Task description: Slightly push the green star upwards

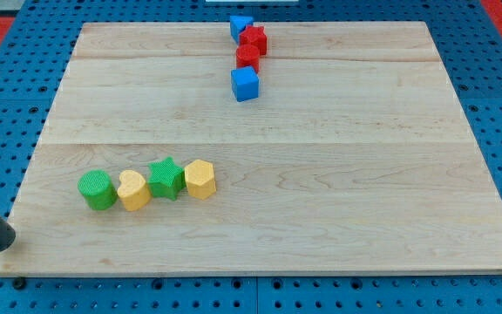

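The green star (166,178) lies on the wooden board (321,174) at the lower left, in a row of blocks. A yellow heart (133,189) touches it on its left and a yellow hexagon (200,179) on its right. A green cylinder (98,190) ends the row at the left. My rod enters at the view's left edge, and my tip (5,242) is at the board's lower left corner, well to the left of and below the green star.
At the board's top middle stands a column of blocks: a blue block (240,27), a red star (254,38), a red block (248,58) and a blue cube (245,85). Blue pegboard surrounds the board.
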Robot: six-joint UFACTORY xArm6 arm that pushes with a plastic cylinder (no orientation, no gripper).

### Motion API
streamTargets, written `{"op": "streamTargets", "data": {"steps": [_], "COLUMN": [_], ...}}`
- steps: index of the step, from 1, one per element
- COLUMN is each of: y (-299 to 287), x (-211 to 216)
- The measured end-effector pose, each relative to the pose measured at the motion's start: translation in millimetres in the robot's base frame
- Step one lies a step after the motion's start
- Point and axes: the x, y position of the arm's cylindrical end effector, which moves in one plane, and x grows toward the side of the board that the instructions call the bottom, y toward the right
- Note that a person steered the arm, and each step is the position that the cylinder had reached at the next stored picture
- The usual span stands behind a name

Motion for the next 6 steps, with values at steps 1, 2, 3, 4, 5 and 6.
{"op": "streamTargets", "data": {"steps": [1,2,3,4,5,6], "y": [0.0,0.0,0.0,2.6,47.8,100.1], "x": [0.0,1.2,1.8,2.7,7.3,6.2]}}
